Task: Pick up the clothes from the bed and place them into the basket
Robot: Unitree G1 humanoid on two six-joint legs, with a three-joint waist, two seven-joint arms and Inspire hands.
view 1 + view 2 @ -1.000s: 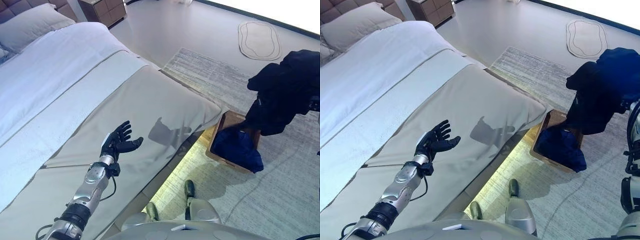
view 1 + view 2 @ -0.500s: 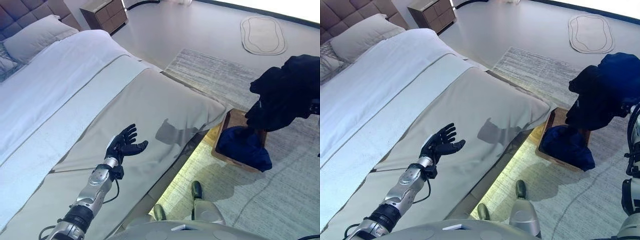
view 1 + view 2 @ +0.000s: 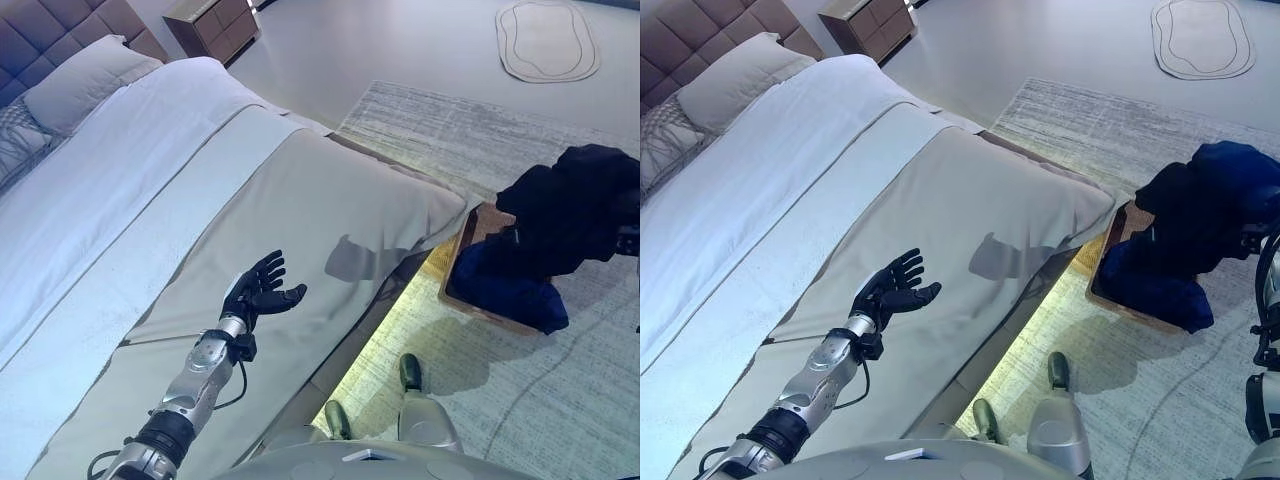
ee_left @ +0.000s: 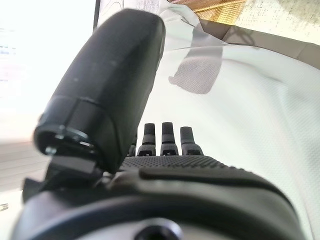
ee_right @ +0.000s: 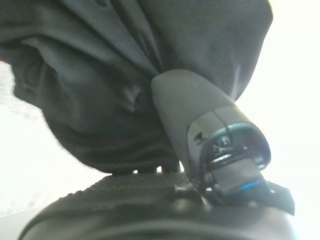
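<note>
We hold the dark garment (image 3: 572, 205) bunched in our right hand (image 5: 200, 115), suspended just above the basket (image 3: 478, 225). In the right wrist view the thumb presses into the gathered folds and the fingers are curled behind the cloth, so the hand is clamped on the fabric. We judge that the bunched grip keeps the loose ends from trailing outside the basket rim during the drop.

The basket stands on the rug (image 3: 440, 130), beside the foot corner of the bed (image 3: 300, 190). A blue garment (image 3: 510, 290) already lies in it and spills over the near rim. The hanging garment covers part of the basket from this angle.

Our left hand (image 3: 262, 292) hovers over the grey bedcover with fingers spread and the palm facing sideways; it holds nothing. No further clothes are visible on the bedcover. Pillows (image 3: 80, 85) lie at the head end, and a nightstand (image 3: 212, 25) stands beyond them.

The next step, in our judgement, is to lower the garment and release it over the basket.
</note>
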